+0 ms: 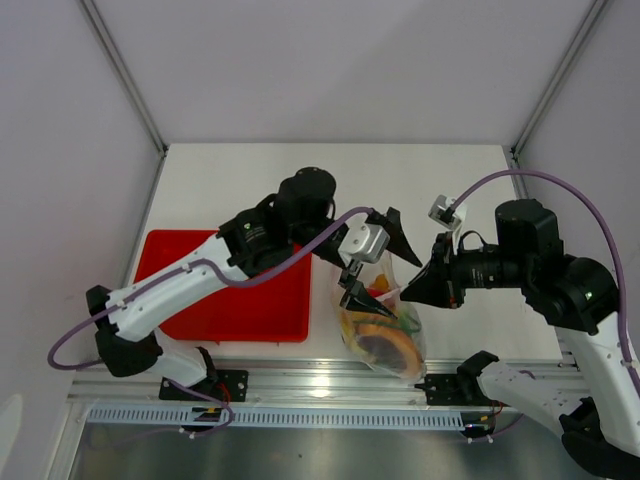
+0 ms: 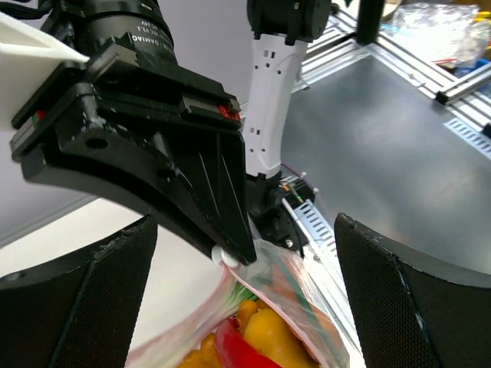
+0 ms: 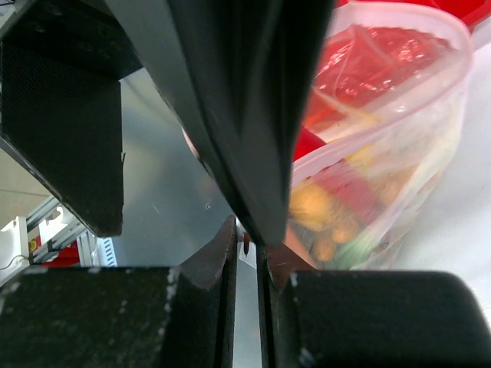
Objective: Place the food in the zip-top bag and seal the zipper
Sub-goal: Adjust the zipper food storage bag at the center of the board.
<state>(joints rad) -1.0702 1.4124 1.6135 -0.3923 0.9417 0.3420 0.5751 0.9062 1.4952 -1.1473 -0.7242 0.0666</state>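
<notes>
The zip-top bag (image 1: 385, 335) hangs in the air near the table's front edge, holding the food: an orange-brown wedge (image 1: 385, 347), a yellow piece (image 2: 270, 335), a red chili (image 2: 229, 345) and green stalks. My right gripper (image 1: 405, 292) is shut on the end of the bag's mouth, pinching the pink zipper (image 2: 192, 314); its fingers (image 3: 222, 253) are nearly closed. My left gripper (image 1: 377, 265) is open, its pads (image 2: 115, 284) wide apart on either side of the bag mouth and not touching it. The bag also shows in the right wrist view (image 3: 399, 153).
A red tray (image 1: 260, 305) lies left of the bag, partly under my left arm. An aluminium rail (image 1: 300, 385) runs along the near table edge just below the bag. Frame posts stand at the back corners.
</notes>
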